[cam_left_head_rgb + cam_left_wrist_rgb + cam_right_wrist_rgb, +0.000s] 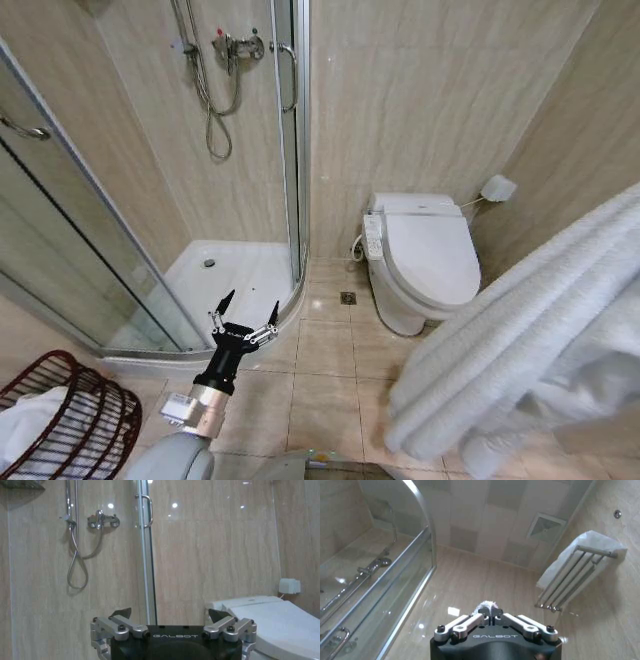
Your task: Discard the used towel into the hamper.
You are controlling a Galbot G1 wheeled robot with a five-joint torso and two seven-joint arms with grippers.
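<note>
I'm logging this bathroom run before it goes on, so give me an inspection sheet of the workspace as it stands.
Surface: beige tiled floor, floor drain near the toilet.
Job's things: white towel draped large at right, a tuft pinched in the right tool; hamper at lower left, white cloth already inside.
Clutter: nothing seen.
Grippers: left tool open, empty, held over the floor by the shower tray; right tool shut on the towel.
Cables: shower hose on the wall.
Surroundings: glass shower enclosure, toilet with lid closed, wall towel rack.

Head view high, angled down at floor before shower door (285,130), left wrist view level, closer, sharing that door (145,551), right wrist view tilted ceilingward.
</note>
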